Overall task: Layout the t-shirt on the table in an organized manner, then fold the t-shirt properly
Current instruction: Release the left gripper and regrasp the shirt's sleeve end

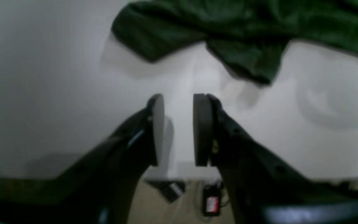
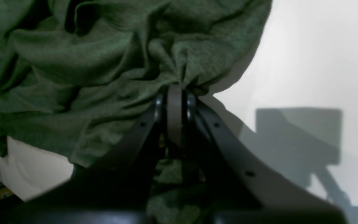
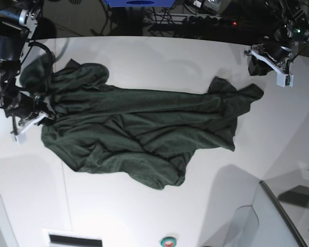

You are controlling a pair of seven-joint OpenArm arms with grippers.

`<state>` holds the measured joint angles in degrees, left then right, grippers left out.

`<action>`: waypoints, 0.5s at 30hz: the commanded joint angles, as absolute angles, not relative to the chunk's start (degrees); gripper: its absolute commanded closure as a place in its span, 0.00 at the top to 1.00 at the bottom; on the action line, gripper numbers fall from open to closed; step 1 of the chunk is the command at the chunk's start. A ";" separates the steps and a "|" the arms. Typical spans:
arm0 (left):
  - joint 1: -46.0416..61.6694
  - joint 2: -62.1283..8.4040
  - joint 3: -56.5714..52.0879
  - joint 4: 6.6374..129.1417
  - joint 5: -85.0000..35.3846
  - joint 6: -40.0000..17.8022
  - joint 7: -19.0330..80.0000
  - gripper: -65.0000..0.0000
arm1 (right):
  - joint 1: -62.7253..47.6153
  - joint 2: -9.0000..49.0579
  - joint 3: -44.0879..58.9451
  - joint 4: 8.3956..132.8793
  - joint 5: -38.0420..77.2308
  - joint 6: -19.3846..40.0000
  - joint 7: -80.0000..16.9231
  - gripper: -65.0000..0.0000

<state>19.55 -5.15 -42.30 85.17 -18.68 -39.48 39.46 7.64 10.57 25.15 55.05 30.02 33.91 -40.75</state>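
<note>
While no writing is readable, the crumpled dark green thin-fabric t-shirt [image 3: 139,136] lies stretched across the smooth white table [image 3: 159,216]. At one end the right gripper [image 2: 175,93] is clamped on a bunched fold. Farther off, the left gripper [image 1: 178,127] hovers, jaws apart, empty, near the shirt's other end.

Right gripper [image 2: 175,102] fingers pinched together; left gripper [image 1: 179,127] fingers parted.

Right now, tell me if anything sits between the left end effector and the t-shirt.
Nothing visible does. The left end effector is open above bare table, with the t-shirt just ahead and only white surface between them. The right end effector is shut on the t-shirt.
</note>
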 commanded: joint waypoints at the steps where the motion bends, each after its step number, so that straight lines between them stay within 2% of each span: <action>1: 19.56 -6.11 -42.77 84.79 -19.56 -40.00 38.81 0.26 | 8.40 11.82 25.27 56.04 30.99 35.38 -40.13 0.01; 4: 18.95 -6.11 -42.86 82.86 -19.56 -40.00 38.81 0.26 | 7.69 12.09 25.27 56.04 30.99 36.09 -40.13 0.02; 5: 18.95 -6.02 -42.86 82.77 -19.65 -40.00 38.81 0.26 | 7.52 12.09 25.27 56.04 30.99 36.09 -40.13 0.07; 7: 18.95 -5.85 -43.03 82.95 -19.65 -40.00 38.81 0.26 | 7.25 12.09 25.27 56.13 31.16 36.09 -40.13 0.25; 10: 18.95 -5.85 -45.23 82.95 -19.65 -40.00 38.81 0.26 | 5.58 12.09 26.86 57.27 34.95 36.97 -40.13 0.61; 12: 18.95 -6.29 -46.81 82.95 -19.65 -40.00 38.81 0.26 | 4.00 12.09 28.79 60.18 37.67 39.69 -40.13 0.86; 14: 18.95 -6.37 -48.31 82.95 -19.65 -40.00 38.81 0.25 | 2.77 12.09 29.49 62.11 39.16 40.00 -40.13 0.99; 15: 18.95 -6.90 -48.92 82.95 -19.65 -40.00 38.81 0.25 | 2.68 12.09 29.67 62.29 39.43 40.00 -40.13 0.99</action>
